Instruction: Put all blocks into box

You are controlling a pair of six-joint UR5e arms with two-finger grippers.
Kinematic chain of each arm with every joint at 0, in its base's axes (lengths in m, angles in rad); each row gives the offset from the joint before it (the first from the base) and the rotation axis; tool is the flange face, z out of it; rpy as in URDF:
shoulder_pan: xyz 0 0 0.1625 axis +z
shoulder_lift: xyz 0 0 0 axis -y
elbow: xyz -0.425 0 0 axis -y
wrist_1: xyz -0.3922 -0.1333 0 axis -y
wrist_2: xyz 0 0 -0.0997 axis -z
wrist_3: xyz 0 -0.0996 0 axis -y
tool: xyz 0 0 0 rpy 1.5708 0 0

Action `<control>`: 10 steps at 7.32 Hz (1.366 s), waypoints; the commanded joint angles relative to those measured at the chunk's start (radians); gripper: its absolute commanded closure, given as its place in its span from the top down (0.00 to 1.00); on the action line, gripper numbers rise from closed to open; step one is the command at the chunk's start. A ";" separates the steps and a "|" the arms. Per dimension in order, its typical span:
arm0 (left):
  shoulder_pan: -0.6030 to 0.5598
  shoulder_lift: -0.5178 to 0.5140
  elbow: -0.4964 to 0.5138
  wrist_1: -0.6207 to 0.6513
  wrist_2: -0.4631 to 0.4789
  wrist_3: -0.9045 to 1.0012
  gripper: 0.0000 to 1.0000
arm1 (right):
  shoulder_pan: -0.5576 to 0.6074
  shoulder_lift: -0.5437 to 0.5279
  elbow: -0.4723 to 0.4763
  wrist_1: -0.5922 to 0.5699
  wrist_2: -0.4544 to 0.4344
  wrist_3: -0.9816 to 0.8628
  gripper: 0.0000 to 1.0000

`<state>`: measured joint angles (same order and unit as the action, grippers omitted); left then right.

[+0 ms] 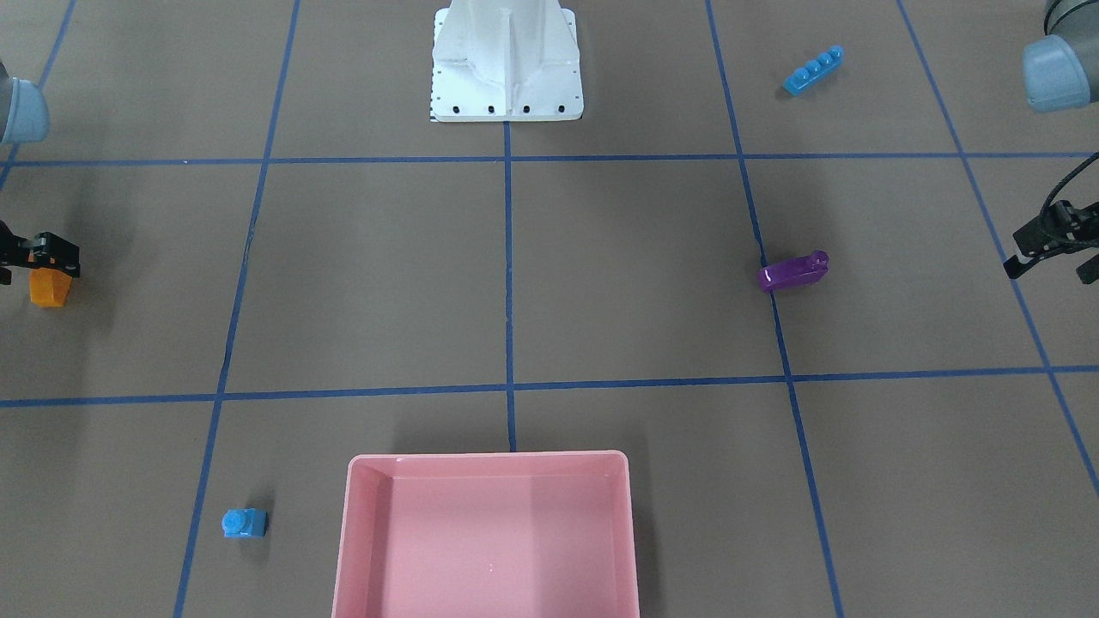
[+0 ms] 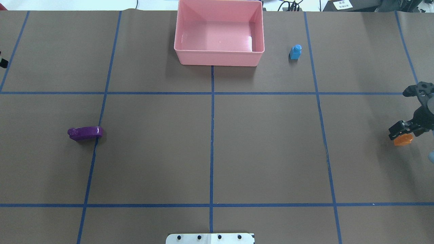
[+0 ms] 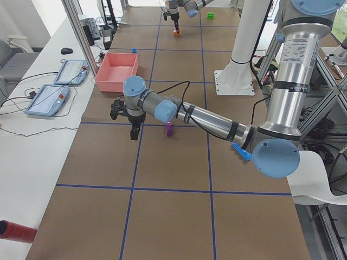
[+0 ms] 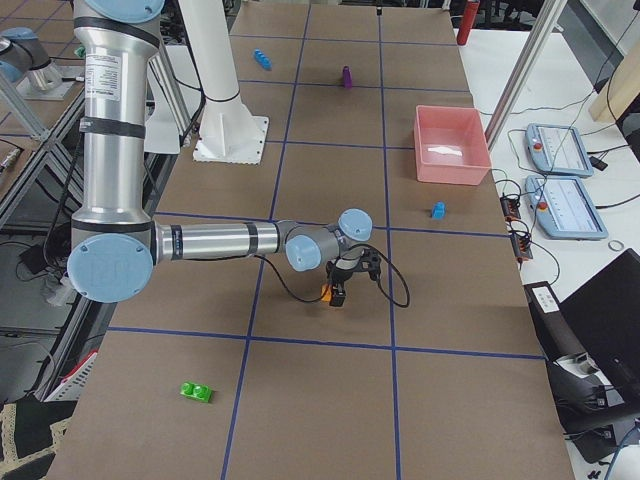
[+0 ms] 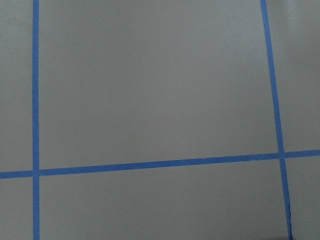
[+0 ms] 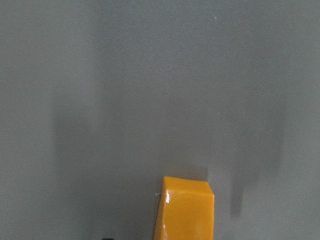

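Observation:
My right gripper [image 2: 401,133] is still open, low over the orange sloped brick [image 2: 402,139] at the table's right edge; the brick also shows in the front view [image 1: 48,287] and in the right wrist view [image 6: 185,210]. My left gripper [image 1: 1052,268] is open and empty above the table's left edge. The purple brick [image 2: 84,132] lies at mid-left. The small blue brick [image 2: 295,52] stands just right of the pink box [image 2: 217,58], which holds nothing. The long blue brick [image 1: 813,70] lies near the robot's left side. The green brick [image 4: 196,392] lies far off at the right end.
The white metal base [image 1: 506,77] stands at the table's near middle edge. Blue tape lines [image 5: 150,164] form a grid on the brown table. A red cylinder [image 3: 16,230] lies at the left end. Tablets [image 4: 560,150] sit on a side bench beyond the box.

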<state>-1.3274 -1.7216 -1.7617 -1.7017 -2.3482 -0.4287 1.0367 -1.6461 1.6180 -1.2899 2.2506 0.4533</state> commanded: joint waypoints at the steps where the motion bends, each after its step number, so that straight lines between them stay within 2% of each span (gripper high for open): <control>1: 0.011 -0.024 0.008 0.001 0.001 -0.002 1.00 | -0.004 -0.001 -0.009 -0.006 0.004 0.007 0.00; 3: 0.083 -0.059 0.005 -0.004 0.004 -0.060 1.00 | 0.018 -0.003 0.041 -0.006 0.004 0.005 0.00; 4: 0.127 -0.061 -0.002 -0.036 0.009 -0.068 1.00 | 0.092 -0.006 0.090 -0.009 0.023 0.005 0.00; 5: 0.166 -0.050 -0.005 -0.080 0.010 -0.073 1.00 | 0.173 0.000 0.136 -0.009 0.058 0.004 0.00; 6: 0.236 -0.033 -0.013 -0.093 0.029 -0.208 0.97 | 0.251 0.031 0.146 -0.011 0.139 0.005 0.00; 7: 0.273 -0.017 -0.054 -0.169 0.099 -0.258 0.96 | 0.313 0.099 0.146 -0.025 0.197 0.008 0.00; 8: 0.325 0.002 -0.071 -0.170 0.130 -0.119 0.96 | 0.339 0.173 0.146 -0.085 0.229 0.008 0.00; 10: 0.434 0.007 -0.084 -0.170 0.158 0.046 0.96 | 0.341 0.329 0.145 -0.204 0.231 0.071 0.00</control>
<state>-0.9671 -1.7209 -1.8370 -1.8681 -2.2076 -0.4827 1.3709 -1.4150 1.7634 -1.4220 2.4740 0.4780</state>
